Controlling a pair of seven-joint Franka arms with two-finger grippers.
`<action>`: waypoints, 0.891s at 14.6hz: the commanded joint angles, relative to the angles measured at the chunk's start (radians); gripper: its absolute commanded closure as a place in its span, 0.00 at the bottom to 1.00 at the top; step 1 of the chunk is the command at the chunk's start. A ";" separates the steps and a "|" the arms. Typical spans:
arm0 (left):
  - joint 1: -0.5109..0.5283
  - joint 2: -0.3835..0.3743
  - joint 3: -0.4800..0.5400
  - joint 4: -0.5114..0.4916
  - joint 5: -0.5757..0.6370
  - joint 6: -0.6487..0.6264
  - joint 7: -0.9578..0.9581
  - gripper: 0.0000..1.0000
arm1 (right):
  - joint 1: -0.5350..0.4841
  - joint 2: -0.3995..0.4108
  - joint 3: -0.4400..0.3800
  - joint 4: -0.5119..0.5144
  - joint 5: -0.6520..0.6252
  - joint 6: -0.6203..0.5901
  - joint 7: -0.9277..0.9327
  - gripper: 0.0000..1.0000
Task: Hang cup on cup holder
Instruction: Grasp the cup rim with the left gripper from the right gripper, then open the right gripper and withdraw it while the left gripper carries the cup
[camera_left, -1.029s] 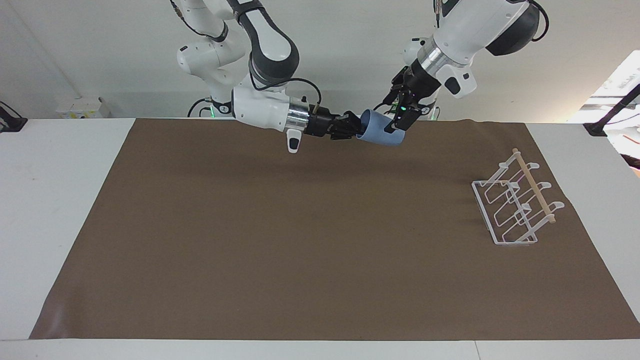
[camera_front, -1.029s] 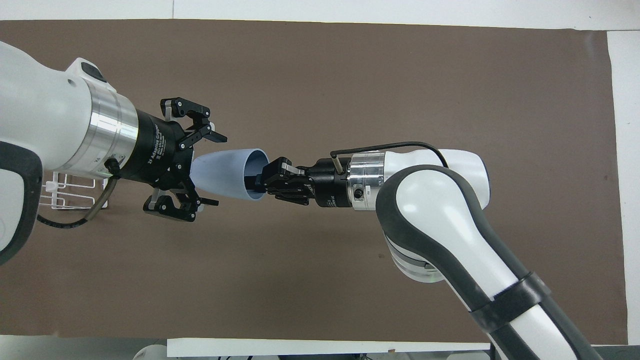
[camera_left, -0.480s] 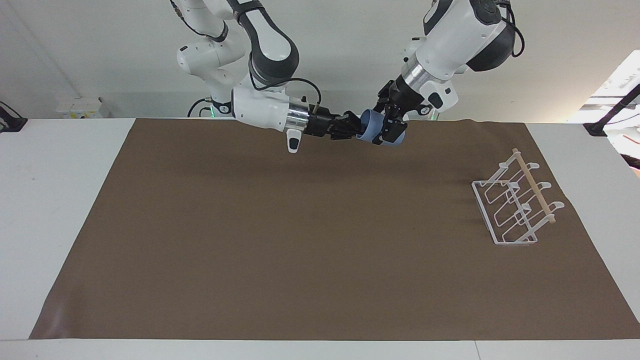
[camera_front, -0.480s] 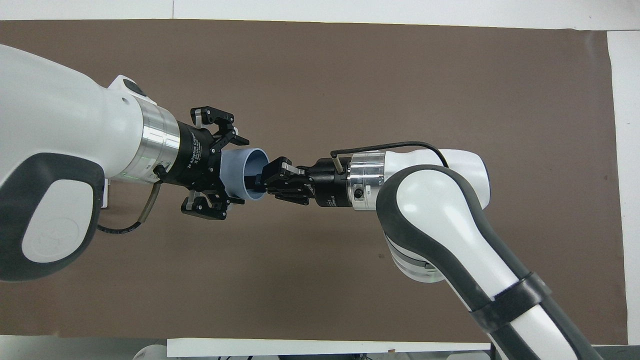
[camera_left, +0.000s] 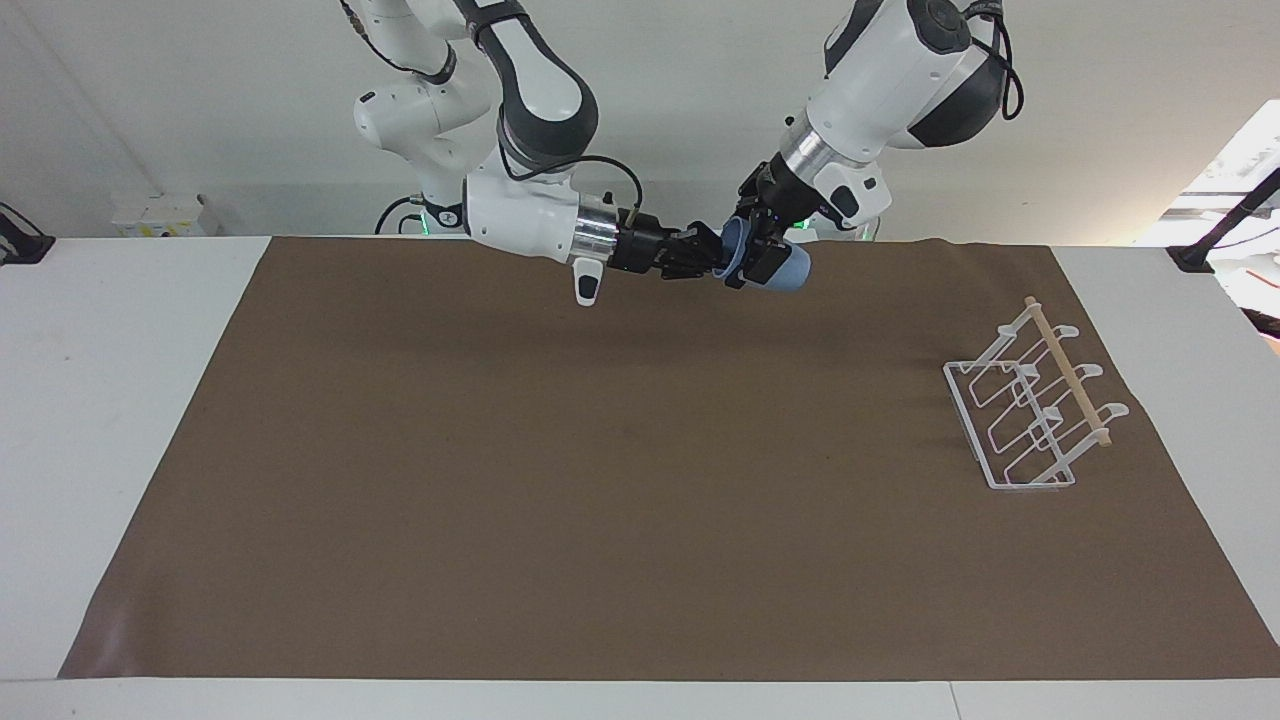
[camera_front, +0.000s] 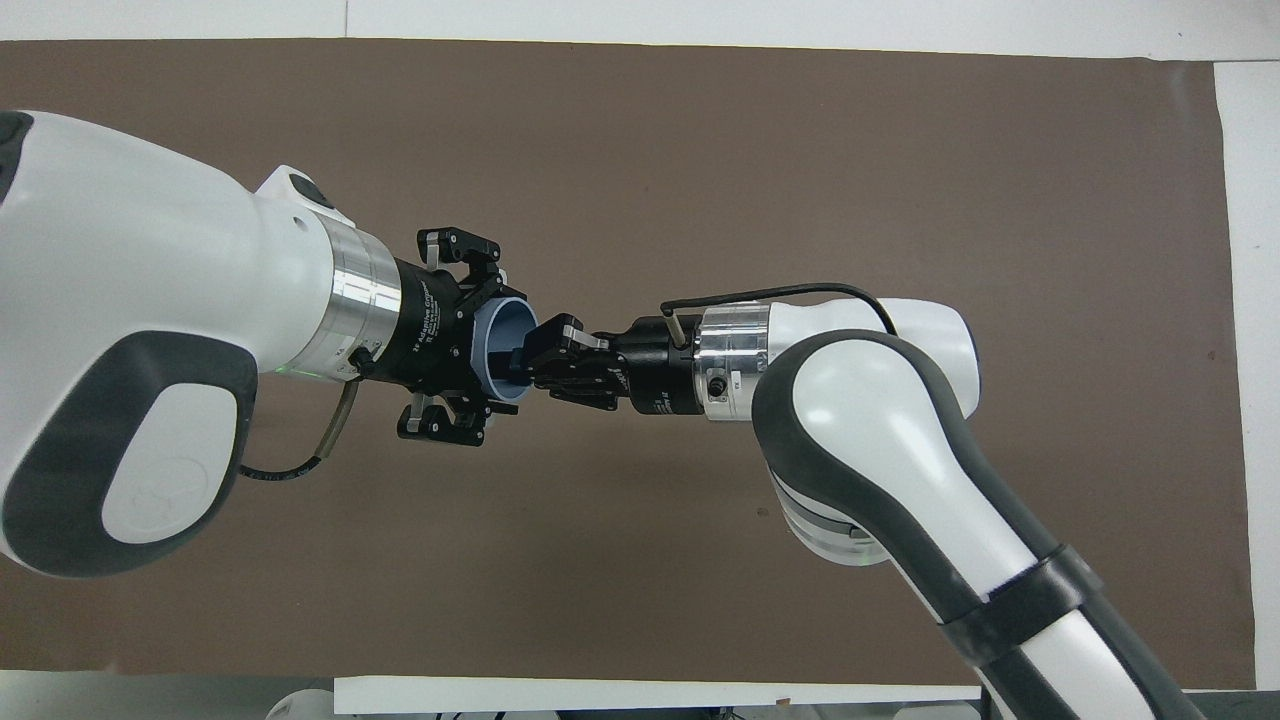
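The light-blue cup hangs on its side in the air between both grippers, over the middle of the brown mat. My right gripper is shut on the cup's rim, with one finger inside the mouth. My left gripper reaches in from the base end, and its fingers are just starting to close on the cup's body. The white wire cup holder with its wooden dowel stands on the mat toward the left arm's end of the table. In the overhead view the left arm hides it.
A brown mat covers most of the white table. Apart from the cup holder, nothing stands on the mat.
My left gripper has moved in along the cup from its base and is just starting to close on the cup's body. The right gripper and the cup have stayed in place.
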 joint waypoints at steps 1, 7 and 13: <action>-0.033 -0.013 0.008 -0.027 -0.003 0.007 -0.001 0.97 | -0.005 -0.002 0.002 0.009 0.024 0.008 0.010 1.00; -0.031 -0.013 0.009 -0.022 0.002 -0.001 -0.004 1.00 | -0.008 -0.005 0.002 0.011 0.022 0.013 0.012 0.01; -0.018 -0.011 0.009 -0.027 0.152 -0.015 -0.018 1.00 | -0.122 -0.086 -0.002 -0.014 -0.149 -0.108 0.016 0.01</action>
